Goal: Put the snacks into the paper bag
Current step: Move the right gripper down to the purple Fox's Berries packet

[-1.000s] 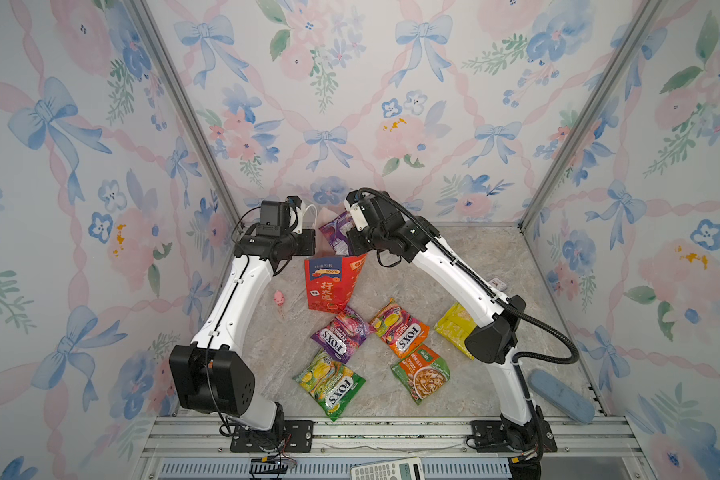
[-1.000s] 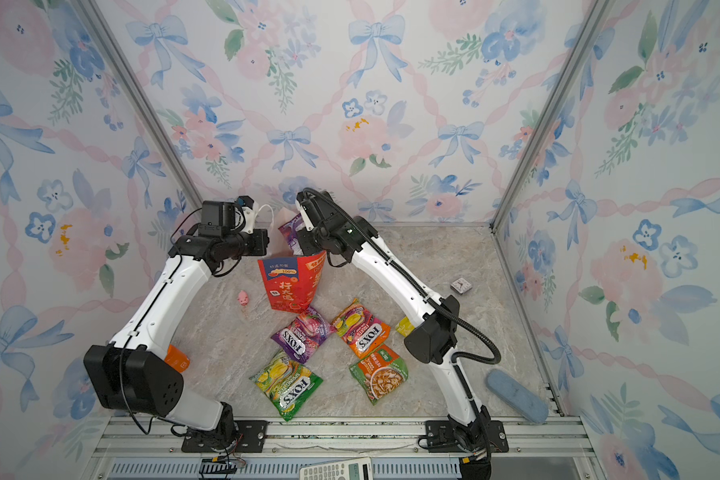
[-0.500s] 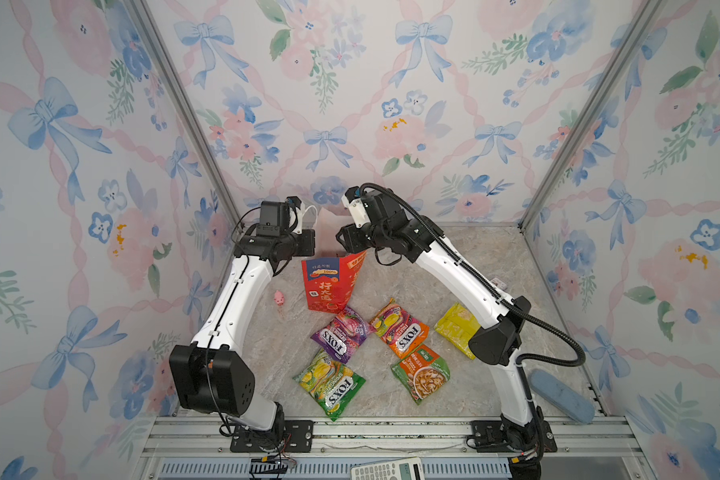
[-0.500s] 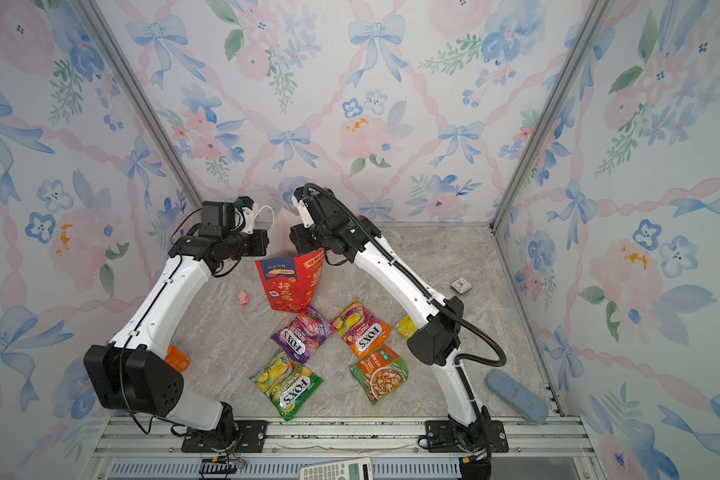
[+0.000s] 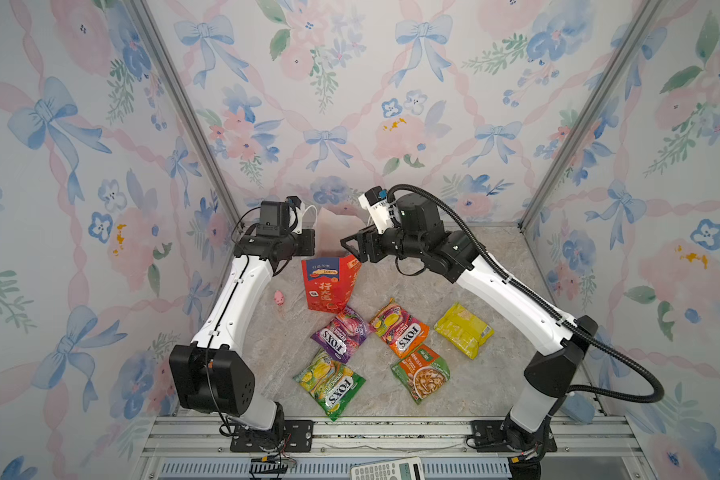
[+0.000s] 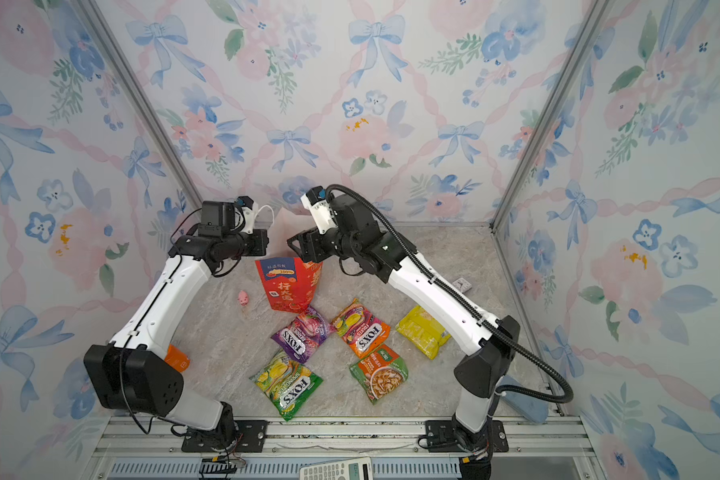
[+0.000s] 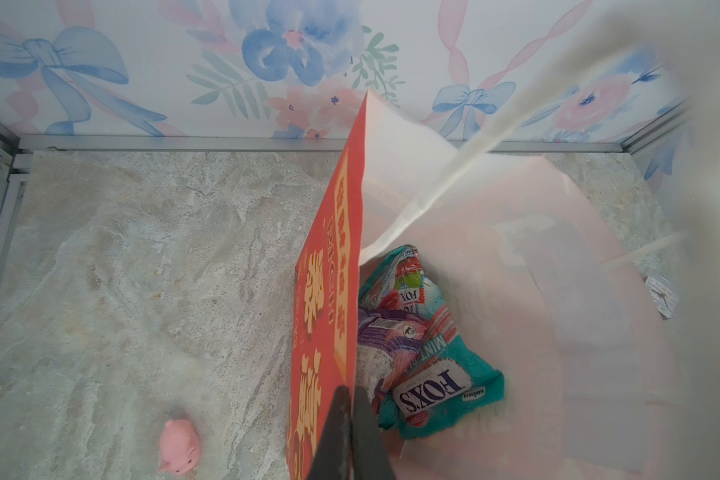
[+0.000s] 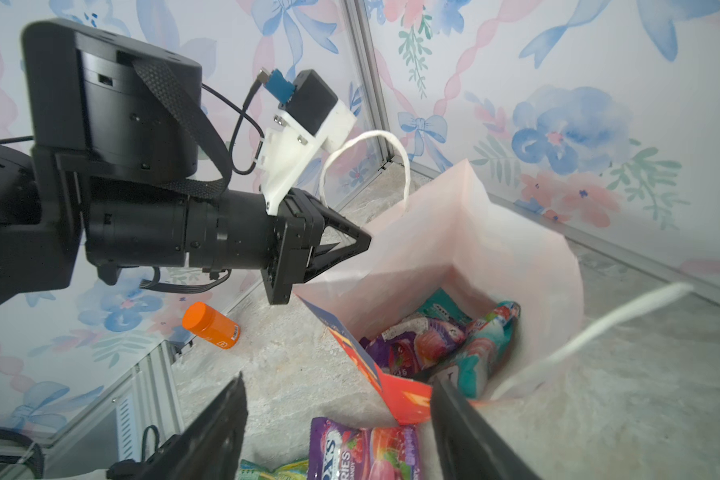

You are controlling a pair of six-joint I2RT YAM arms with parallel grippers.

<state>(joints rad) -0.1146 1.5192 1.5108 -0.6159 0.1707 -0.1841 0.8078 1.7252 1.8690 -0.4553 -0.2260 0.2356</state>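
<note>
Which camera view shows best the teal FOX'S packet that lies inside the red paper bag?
The left wrist view: it looks down into the paper bag and shows the teal packet with its FOX'S label. The right wrist view shows only part of the packet. In both top views the bag's wall hides it.

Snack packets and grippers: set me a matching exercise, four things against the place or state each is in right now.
Things:
1. teal packet
2. yellow packet
3. left gripper
4. right gripper

States:
A. fingers shut on the rim of the paper bag
B. lying inside the paper bag
C. flat on the table, outside the bag
D. fingers open, holding nothing

Pairs: 1-B, 2-C, 3-A, 4-D
</note>
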